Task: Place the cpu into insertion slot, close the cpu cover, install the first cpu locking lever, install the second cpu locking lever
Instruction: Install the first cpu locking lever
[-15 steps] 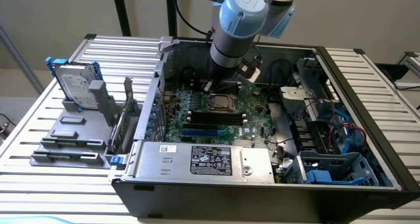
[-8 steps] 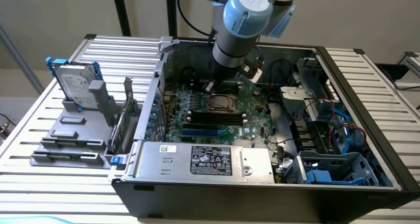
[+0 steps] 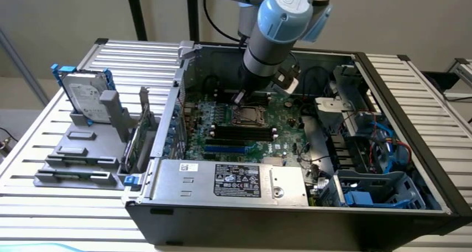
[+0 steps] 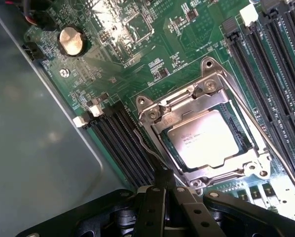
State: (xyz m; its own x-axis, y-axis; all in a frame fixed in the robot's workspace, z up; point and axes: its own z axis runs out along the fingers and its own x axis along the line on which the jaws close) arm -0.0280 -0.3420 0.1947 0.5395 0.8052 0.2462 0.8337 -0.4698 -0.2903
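The cpu (image 4: 202,144) lies flat in the insertion slot (image 3: 247,115), its pale metal face showing through the square opening of the cpu cover (image 4: 187,106), which is folded down over it. A thin wire locking lever (image 4: 147,150) runs along one side of the socket, raised off the board, and its pale free end sits away from my fingertips. A second lever (image 4: 266,143) stands raised on the opposite side. My gripper (image 4: 168,190) is shut with nothing between the fingers, its tips near the first lever. In the exterior view the gripper (image 3: 240,99) hangs just behind the socket, inside the open computer case.
Long black memory slots (image 4: 123,143) flank the socket on both sides. A coin battery (image 4: 71,41) sits on the green board. The case's grey side wall (image 4: 34,148) is close. Outside the case stand a hard drive (image 3: 83,94) and grey holders; the power supply (image 3: 229,180) is in front.
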